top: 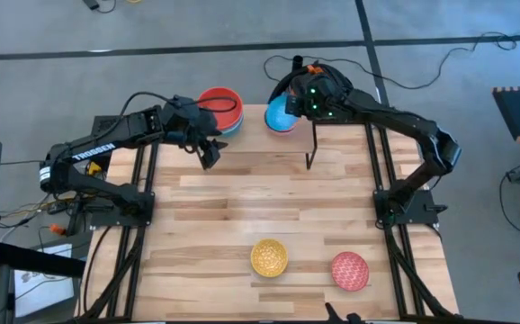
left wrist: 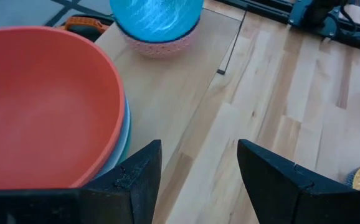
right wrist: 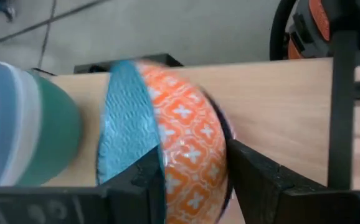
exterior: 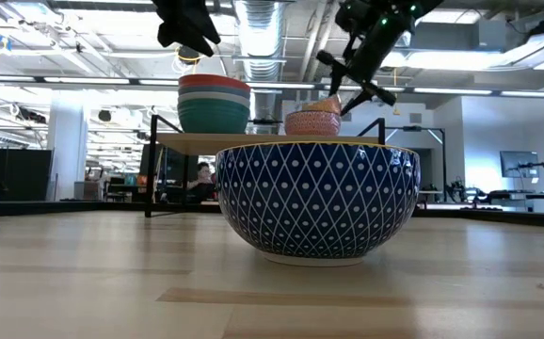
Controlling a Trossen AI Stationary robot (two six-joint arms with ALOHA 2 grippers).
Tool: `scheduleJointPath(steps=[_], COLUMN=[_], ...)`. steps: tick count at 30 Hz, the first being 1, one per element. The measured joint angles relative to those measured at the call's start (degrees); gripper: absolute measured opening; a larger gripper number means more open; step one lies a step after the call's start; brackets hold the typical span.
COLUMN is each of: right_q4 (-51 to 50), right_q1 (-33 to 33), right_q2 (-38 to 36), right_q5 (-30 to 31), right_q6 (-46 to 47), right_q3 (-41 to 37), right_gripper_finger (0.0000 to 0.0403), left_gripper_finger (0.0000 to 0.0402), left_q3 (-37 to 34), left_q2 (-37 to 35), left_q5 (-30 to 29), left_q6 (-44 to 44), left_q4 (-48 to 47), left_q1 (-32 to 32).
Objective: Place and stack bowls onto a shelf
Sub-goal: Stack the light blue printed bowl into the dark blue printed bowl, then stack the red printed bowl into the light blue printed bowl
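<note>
sitting between right hand (right wrist: 192, 180) fingers: orange-patterned bowl (right wrist: 186, 143), on shelf (right wrist: 279, 106).

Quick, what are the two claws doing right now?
Left claw: open, empty, beside the red bowl.
Right claw: open around the blue bowl's rim.

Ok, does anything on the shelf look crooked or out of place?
Yes. On the shelf, the blue-lined bowl sits tilted inside the pink-patterned bowl rather than nested flat. The right end effector is right beside it.
</note>
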Motion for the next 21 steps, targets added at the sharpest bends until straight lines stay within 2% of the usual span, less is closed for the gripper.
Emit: scheduleJointPath(steps=[5,16,21], right_q4=[-0.29,-1.20,-1.06], right_q1=[-0.60,-0.84,-0.61], right_q2=[-2.36,-1.22,-1.23], right_q5=[2.63,0.53,1.57], right_q6=[-1.35,-2.96,-3.17], right_q3=[0.00,0.00,0.04], right_gripper_finger=[0.0181,0.0178,0.0177], left_gripper_finger=[0.0194,0.0194,0.0194], left_q3=[0.00,0.00,0.00], left_q2=[0.00,0.00,0.00], left_q5=[0.02,-0.74,-0.74], left_q6=[-0.05,0.09,-0.48], left_q4=[-0.46,0.20,0.31], left_q1=[0.00,0.26,0.28])
